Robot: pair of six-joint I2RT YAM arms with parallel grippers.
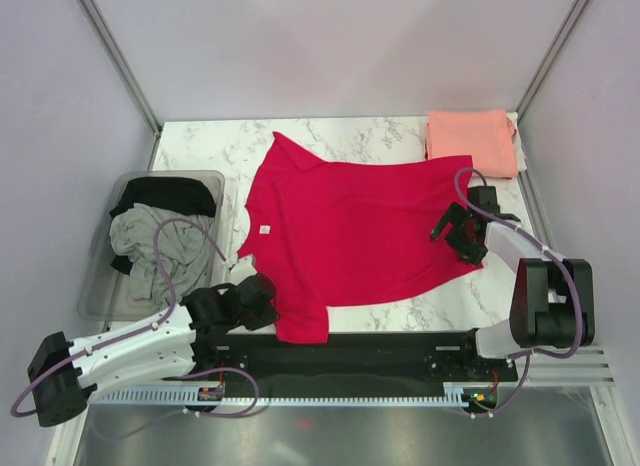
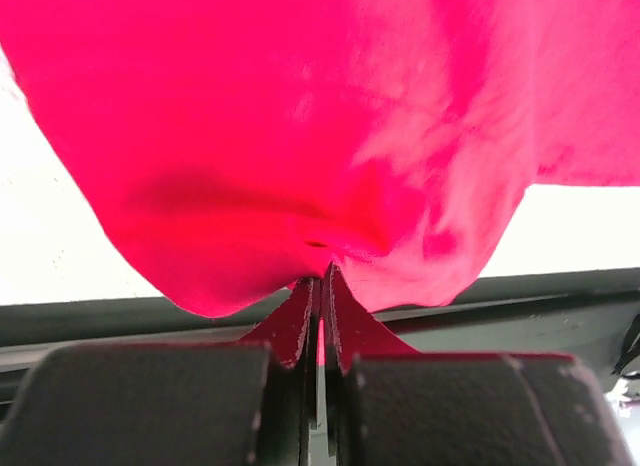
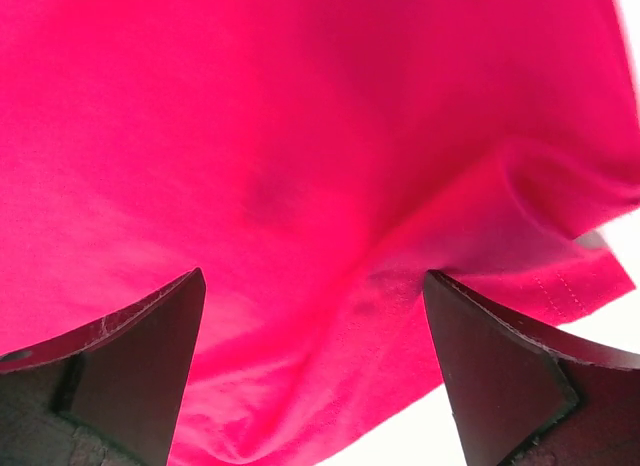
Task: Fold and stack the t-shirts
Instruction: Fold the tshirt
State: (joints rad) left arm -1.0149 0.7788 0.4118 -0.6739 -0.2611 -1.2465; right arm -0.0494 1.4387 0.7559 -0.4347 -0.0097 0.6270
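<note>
**Top view.** The crimson t-shirt is lying spread open across the middle of the marble table. Its collar is pointing toward the left arm's side and its hem toward the right arm's side. One sleeve is reaching toward the far edge, and the other is draping at the near edge. The left gripper is meeting the cloth at the near-left shoulder, just beside that near sleeve. The right gripper is sitting over the hem on the right side. The salmon t-shirt is lying folded in the far right corner, apart from the crimson one. The clear bin is standing at the table's left side. It is holding the black t-shirt at its far end and the crumpled grey t-shirt nearer the arms.

**Left wrist view.** The left gripper is pinching a fold of the crimson t-shirt. Its jaws are standing nearly together with red cloth caught between them, and the fabric is fanning out from the pinch.

**Right wrist view.** The right gripper is spread wide, clamping nothing. Its two fingers are flanking a stretch of the crimson t-shirt. Whether the tips are touching the cloth cannot be told.
</note>
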